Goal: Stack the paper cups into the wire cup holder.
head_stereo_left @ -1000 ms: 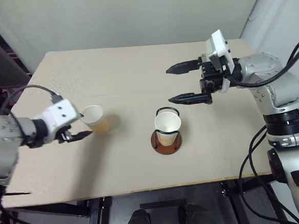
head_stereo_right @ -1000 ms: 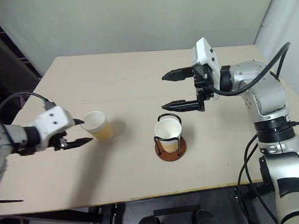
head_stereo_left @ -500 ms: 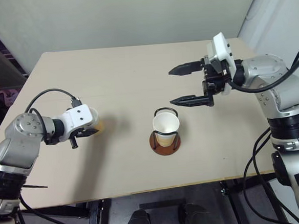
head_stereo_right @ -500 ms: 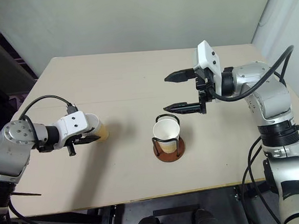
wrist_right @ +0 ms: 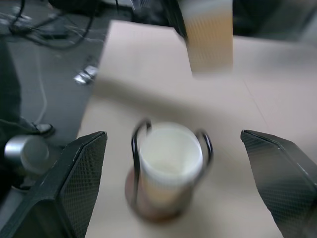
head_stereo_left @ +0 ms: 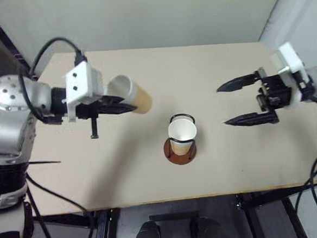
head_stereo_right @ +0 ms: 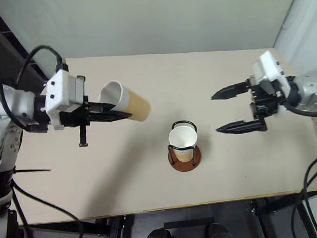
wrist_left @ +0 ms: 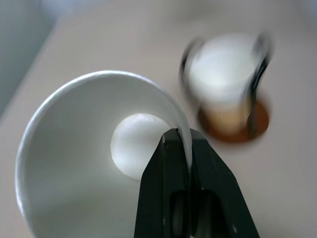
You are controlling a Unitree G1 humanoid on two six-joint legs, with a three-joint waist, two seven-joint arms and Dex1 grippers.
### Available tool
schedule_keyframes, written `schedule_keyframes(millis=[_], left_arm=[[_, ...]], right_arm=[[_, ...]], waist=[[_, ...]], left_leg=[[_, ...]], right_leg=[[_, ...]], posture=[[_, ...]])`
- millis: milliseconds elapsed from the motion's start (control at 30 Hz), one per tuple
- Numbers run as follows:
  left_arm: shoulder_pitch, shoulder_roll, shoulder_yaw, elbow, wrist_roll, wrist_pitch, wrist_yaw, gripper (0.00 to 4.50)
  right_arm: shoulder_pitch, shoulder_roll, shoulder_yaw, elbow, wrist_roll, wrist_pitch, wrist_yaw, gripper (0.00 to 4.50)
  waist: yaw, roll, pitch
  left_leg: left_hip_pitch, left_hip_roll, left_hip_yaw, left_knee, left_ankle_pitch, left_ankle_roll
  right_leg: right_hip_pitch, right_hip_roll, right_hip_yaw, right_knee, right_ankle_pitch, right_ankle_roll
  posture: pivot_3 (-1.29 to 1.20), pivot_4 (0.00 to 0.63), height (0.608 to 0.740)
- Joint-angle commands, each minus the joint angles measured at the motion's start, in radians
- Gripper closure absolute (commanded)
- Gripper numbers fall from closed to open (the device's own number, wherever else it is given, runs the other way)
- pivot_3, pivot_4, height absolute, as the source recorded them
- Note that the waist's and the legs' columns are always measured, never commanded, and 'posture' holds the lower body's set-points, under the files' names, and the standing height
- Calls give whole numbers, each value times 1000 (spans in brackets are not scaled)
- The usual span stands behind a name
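Two paper cups on show from the head views, and no readable writing or logos on any of it. One cup (head_stereo_left: 131,97) is up off the table (head_stereo_left: 209,66), tipped on its side, with the left gripper (head_stereo_left: 126,106) clamped on its rim. The other cup (head_stereo_left: 182,137) sits upright inside the wire cup holder (head_stereo_left: 180,152) mid-table, its tan side showing between the wires, and I can't tell if more are nested in it. Right gripper (head_stereo_left: 223,106) hangs off to the right, fingers spread wide with nothing between them.

Left wrist view: fingers (wrist_left: 171,191) pinched together over the white rim of the held cup (wrist_left: 74,163), one inside, one outside. Holder (wrist_left: 233,124) beyond is just a blur.

Right wrist view: both fingers (wrist_right: 74,183) far apart at the edges, holder (wrist_right: 168,168) between them, smeared. The held cup (wrist_right: 210,37) is cut off at the frame edge.
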Motion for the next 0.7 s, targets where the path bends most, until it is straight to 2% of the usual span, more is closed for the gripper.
schedule_keyframes(millis=[33, 167, 300, 600, 700], left_arm=[[-87, -46, -62, 6, -19, -26, -91, 4476], [-161, -123, -160, 83, 34, -96, -173, 4476], [-187, -168, -231, 140, 116, -175, -209, 4476], [-170, -206, -287, 182, 196, -245, -215, 4476], [-162, -209, -301, 175, 211, -246, -213, 3845]], right_arm=[[42, -69, -93, 3, 3, -29, 11, 0], [102, -93, -132, -41, 15, -22, -21, 0], [140, -95, -158, -93, 31, -4, -56, 0], [197, -111, -193, -144, 47, 9, -103, 0], [201, -113, -190, -146, 45, 5, -108, 0]], waist=[[-2, 0, 0], [-17, 2, 1], [-23, 2, 1], [-16, 2, 1], [-14, 2, 1]], left_leg=[[2, 1, 0, 1, 0, 1], [10, 1, 2, 2, -1, 4], [12, 0, 3, 5, -1, 5], [10, -4, 5, 8, -6, 15], [10, -6, 8, 9, -10, 18]], right_leg=[[2, 0, 1, 0, 0, 1], [10, 1, 3, -1, 1, 4], [14, 3, 4, -2, -1, 8], [16, 3, 20, -3, -5, 22], [16, 2, 23, -5, -5, 25]], posture=[[0, 150, 740], [0, 150, 740], [0, 150, 740], [0, 150, 740], [0, 150, 740]])
